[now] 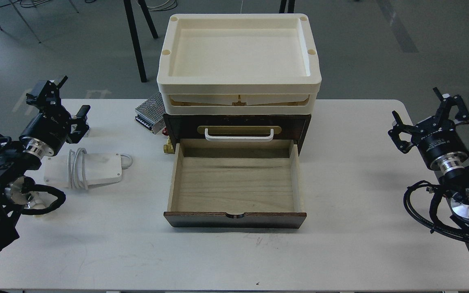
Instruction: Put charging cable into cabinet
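**Drawer out, cable flat on the table**

Nearest of all, the white table (226,260) runs bare across the foreground, and just beyond it sits the dark front edge of the pulled-out drawer. That drawer belongs to the cabinet (236,171), dark brown wood with a pale wooden interior, wide open to view. Above it, a white bar handle (239,135) on a brass plate marks the upper drawer front. Stacked on top of the cabinet is a cream tray (238,57).

Over on the left, the charging cable (90,169) lies flat on the table, well apart from the drawer, cord wound around the middle of its white brick. Left gripper (61,99) hangs just beyond and above it, fingers spread apart, holding nothing. Right gripper (428,110) is far off at the right edge, fingers splayed wide, also holding nothing.

Behind the cabinet's left corner peeks a metal mesh power supply (150,112).
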